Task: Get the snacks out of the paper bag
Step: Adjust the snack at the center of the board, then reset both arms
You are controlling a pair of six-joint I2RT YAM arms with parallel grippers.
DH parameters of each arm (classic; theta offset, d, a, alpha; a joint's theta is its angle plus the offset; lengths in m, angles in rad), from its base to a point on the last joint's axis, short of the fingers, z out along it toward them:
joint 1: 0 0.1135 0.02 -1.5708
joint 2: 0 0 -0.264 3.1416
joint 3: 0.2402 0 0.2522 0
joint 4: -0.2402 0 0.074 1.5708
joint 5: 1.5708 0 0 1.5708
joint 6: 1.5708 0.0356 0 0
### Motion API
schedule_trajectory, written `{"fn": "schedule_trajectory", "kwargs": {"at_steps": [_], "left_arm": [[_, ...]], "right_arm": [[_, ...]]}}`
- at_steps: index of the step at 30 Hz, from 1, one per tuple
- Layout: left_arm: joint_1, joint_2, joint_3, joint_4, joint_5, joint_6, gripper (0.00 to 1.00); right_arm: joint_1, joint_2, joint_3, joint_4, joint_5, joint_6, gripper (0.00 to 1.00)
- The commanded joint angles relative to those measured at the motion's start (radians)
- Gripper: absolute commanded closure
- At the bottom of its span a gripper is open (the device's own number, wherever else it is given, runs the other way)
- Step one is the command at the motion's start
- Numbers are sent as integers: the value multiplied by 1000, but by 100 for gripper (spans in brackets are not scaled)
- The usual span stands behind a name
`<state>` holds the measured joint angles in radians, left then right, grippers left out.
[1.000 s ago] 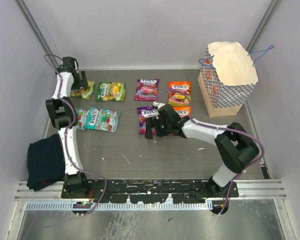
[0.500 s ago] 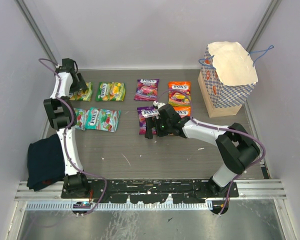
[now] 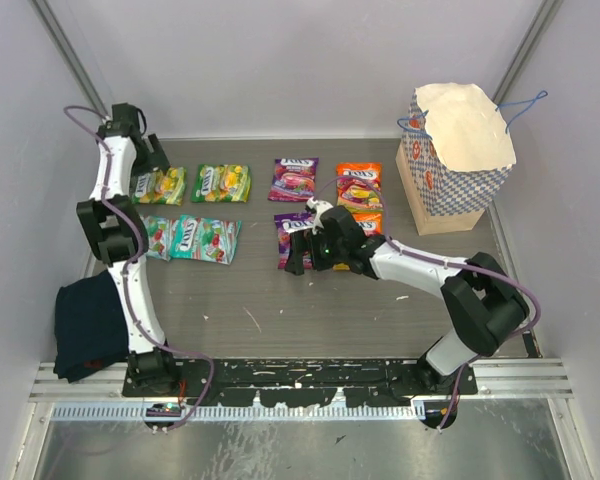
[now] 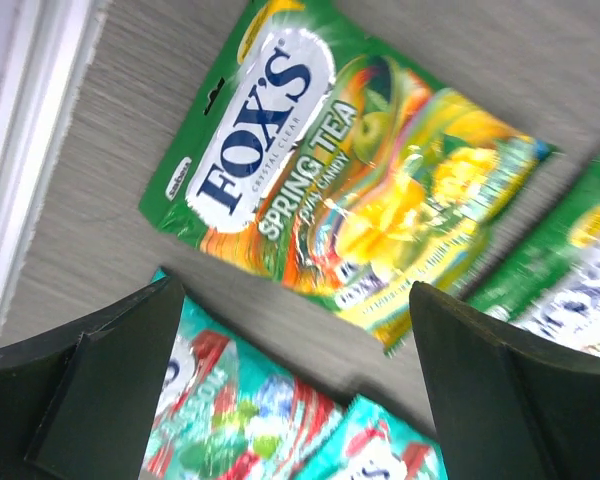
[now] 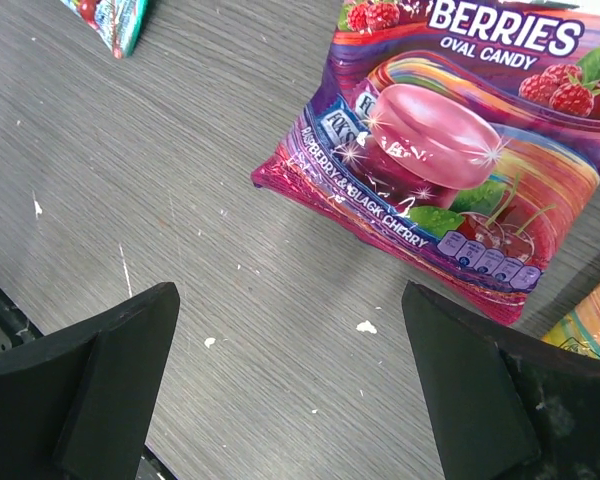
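Note:
The blue-and-white checkered paper bag (image 3: 458, 165) stands at the far right, its cream inside facing up. Several snacks lie flat in rows on the table: green (image 3: 220, 183), teal (image 3: 204, 240), purple (image 3: 294, 179) and orange (image 3: 358, 186). My left gripper (image 3: 152, 160) hangs open and empty over the far-left green packet (image 4: 350, 190), with teal packets (image 4: 230, 420) under its fingers (image 4: 110, 380). My right gripper (image 3: 298, 250) is open and empty just above the table, at the near edge of a purple berries packet (image 5: 450, 150).
A dark blue cloth (image 3: 90, 325) lies at the near left beside the left arm. Grey walls close in the table on three sides. A metal rail (image 3: 300, 375) runs along the front edge. An orange packet corner (image 5: 595, 330) shows by my right finger.
The left arm has risen and drawn back toward the far-left corner, uncovering more of the green packet. The right gripper has risen slightly. Both stay open.

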<state>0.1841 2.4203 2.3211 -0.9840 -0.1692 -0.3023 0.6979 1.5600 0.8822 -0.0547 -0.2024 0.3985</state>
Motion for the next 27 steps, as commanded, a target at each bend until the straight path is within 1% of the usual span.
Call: {"fn": "schedule_trajectory", "kwargs": {"at_steps": [1, 4, 6, 8, 10, 12, 16, 20, 22, 24, 26, 27], "left_arm": [[-11, -241, -1, 33, 57, 40, 2], [-31, -340, -85, 71, 146, 54, 2], [-62, -409, -181, 96, 198, 66, 2], [-96, -492, -291, 149, 220, 81, 2], [-126, -595, -427, 249, 234, 81, 2], [-149, -733, -585, 361, 281, 76, 2], [-190, -993, -951, 643, 368, 58, 2], [-202, -1186, -1217, 816, 422, 53, 2], [-204, -1250, -1318, 889, 436, 40, 2], [-204, -1293, -1399, 952, 449, 25, 2], [-204, -1315, -1442, 982, 445, 24, 2], [-204, -1316, -1435, 975, 437, 30, 2]], "right_arm": [[2, -67, -3, 68, -9, 0, 0], [2, -91, -5, 71, 12, 0, 0], [2, -106, -6, 72, 42, 9, 0], [2, -126, -4, 77, 64, 12, 0], [2, -148, -1, 83, 98, 18, 0], [2, -187, -4, 95, 132, 18, 0], [2, -257, -24, 123, 253, -3, 0], [3, -298, -23, 116, 388, -28, 0], [3, -306, -30, 127, 482, -31, 0], [3, -304, -37, 138, 532, -32, 0], [2, -301, -55, 159, 567, -32, 0], [2, -300, -66, 169, 586, -33, 0]]}}
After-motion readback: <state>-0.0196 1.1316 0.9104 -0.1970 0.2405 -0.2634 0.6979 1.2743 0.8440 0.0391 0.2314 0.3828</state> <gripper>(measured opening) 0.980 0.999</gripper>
